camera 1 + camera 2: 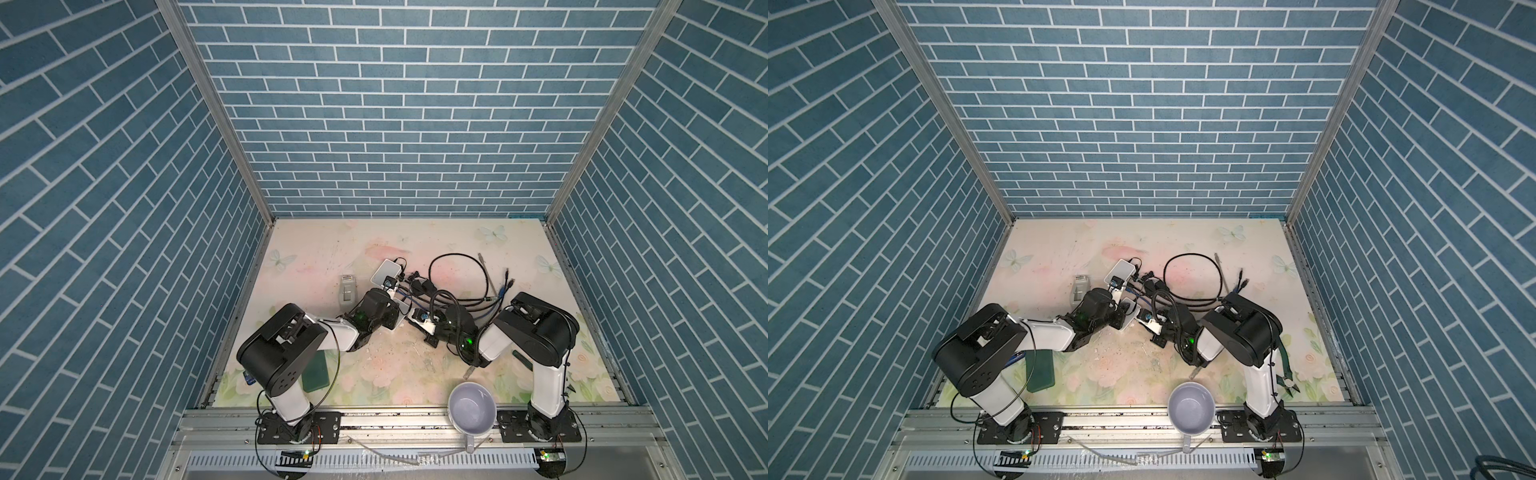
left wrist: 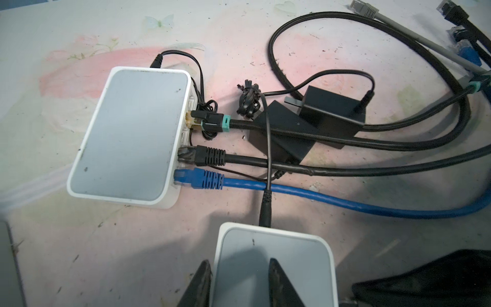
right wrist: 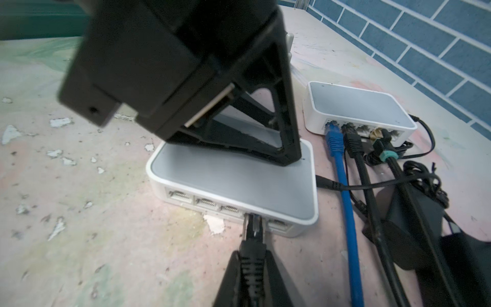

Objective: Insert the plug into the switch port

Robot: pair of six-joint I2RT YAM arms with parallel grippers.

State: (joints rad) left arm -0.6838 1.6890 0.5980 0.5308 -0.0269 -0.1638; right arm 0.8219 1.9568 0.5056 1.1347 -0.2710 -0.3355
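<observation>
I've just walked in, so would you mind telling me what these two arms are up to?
The left gripper rests on top of the nearer white switch, jaws apart, apparently steadying it. The right gripper is shut on a black plug whose tip sits at that switch's row of ports; whether it is fully seated is unclear. The farther switch has three cables plugged in.

Even light, soft shadows, blurred foreground
</observation>
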